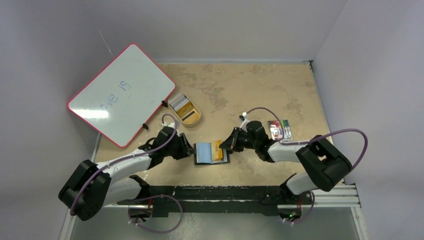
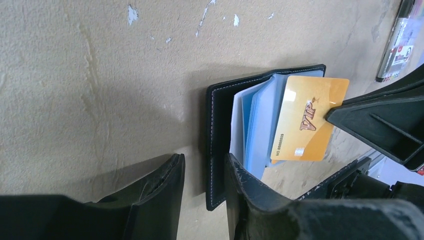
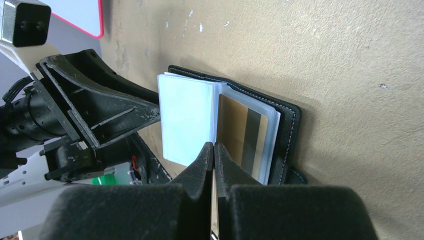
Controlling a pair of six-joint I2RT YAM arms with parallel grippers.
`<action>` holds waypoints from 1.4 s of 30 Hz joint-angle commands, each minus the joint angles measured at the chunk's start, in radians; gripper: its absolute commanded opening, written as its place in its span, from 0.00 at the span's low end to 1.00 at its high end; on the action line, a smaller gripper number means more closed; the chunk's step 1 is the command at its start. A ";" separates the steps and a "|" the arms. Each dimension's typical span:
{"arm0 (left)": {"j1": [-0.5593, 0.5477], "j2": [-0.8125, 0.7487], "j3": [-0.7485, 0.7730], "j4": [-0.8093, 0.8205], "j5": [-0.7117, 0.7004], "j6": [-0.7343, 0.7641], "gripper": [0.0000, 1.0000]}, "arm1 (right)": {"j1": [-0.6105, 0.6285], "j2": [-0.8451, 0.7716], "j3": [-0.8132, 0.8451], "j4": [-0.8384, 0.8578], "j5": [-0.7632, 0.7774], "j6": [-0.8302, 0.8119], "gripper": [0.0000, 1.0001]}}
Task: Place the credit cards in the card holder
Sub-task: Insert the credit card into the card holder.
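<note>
Around you: a whiteboard (image 1: 120, 95) with a red rim sits at the far left of the counter (image 1: 260, 90). A gold oval tin (image 1: 199, 117) lies just beside its near edge, with gold and dark cards showing inside. A small multicoloured striped item (image 1: 280, 129) lies to the right, close by your right arm.
In your way: your two pincers face each other across the card holder (image 2: 216, 125), close together. The left one comes in from the left and the right one from the right.
Counter surface: tan, rough and mottled, with small white chips.
Holder: black and stitched along its edge, it lies open like a book. A fan of clear and pale blue plastic sleeves (image 3: 185, 120) stands up from its spine.
Card: the gold card (image 2: 305, 117) is a thin, glossy rectangle marked VIP. The right wrist view shows a dark stripe on its other face.
Holder's place: near the front middle of the counter, between your two arms.
Card's place: over the right half of the holder, against the sleeves, with one corner jutting past the cover's edge. You cannot tell whether it sits inside a sleeve.
Left pincer (image 2: 205, 159): released. Its fingers stand apart astride the left cover's edge, one on the inner side by the sleeves, the other clear of the cover.
Right pincer (image 3: 214, 147): clenched on the outer edge of the gold card, fingertips at the holder's right side.
</note>
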 commanded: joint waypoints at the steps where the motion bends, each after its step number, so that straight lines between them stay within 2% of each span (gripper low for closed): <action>1: -0.006 0.011 -0.009 0.079 0.003 -0.013 0.33 | 0.007 0.009 -0.009 0.060 0.015 0.009 0.00; 8: -0.006 0.025 -0.052 0.184 0.039 -0.071 0.33 | 0.011 0.017 -0.033 0.083 0.010 0.025 0.00; 15: -0.006 0.025 -0.072 0.195 0.033 -0.081 0.31 | 0.012 0.038 -0.047 0.110 0.009 0.028 0.00; 20: -0.006 0.035 -0.085 0.192 0.027 -0.079 0.21 | 0.011 0.065 -0.059 0.158 -0.004 0.047 0.00; 28: -0.008 0.046 -0.087 0.205 0.028 -0.080 0.20 | 0.012 0.112 -0.071 0.239 -0.033 0.075 0.00; 42: -0.012 0.082 -0.094 0.216 0.019 -0.071 0.14 | 0.012 0.135 -0.055 0.254 -0.033 0.069 0.00</action>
